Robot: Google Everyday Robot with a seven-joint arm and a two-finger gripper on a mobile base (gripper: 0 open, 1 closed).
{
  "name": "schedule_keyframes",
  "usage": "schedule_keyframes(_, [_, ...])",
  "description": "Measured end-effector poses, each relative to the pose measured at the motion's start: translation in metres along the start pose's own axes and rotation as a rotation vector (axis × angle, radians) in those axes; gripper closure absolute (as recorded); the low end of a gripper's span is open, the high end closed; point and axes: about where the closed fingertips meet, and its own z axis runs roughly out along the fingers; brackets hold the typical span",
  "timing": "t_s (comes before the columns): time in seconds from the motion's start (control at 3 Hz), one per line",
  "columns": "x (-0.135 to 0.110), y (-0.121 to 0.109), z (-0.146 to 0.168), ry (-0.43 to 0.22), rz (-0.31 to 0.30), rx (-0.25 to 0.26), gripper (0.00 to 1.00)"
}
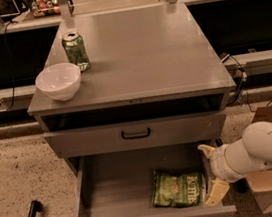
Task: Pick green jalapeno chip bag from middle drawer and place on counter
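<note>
Although the drawer (116,184) is pulled open, the chip bag (178,189) is not yet grasped; gripper (210,173) beside it, apparently spread, empty; counter (143,54) placement outstanding.

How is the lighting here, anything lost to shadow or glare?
Camera view: dim, warm light; the counter is evenly lit, no harsh glare; the slot beneath it is lost in shadow; the green jalapeno chip bag in the open drawer is visible; the gripper, open at the drawer's right side beside the bag, is brightly lit.
</note>
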Motion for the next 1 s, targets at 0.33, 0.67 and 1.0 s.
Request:
schedule_keyframes(0.33, [0.019,0.006,0.023,0.072,-0.005,-0.019,0.06])
schedule_keyframes(0.67, [0.034,0.010,0.044,0.134,-0.020,-0.039,0.19])
schedule_keyframes(1.0, [0.039,0.008,0.063,0.173,-0.049,-0.057,0.24])
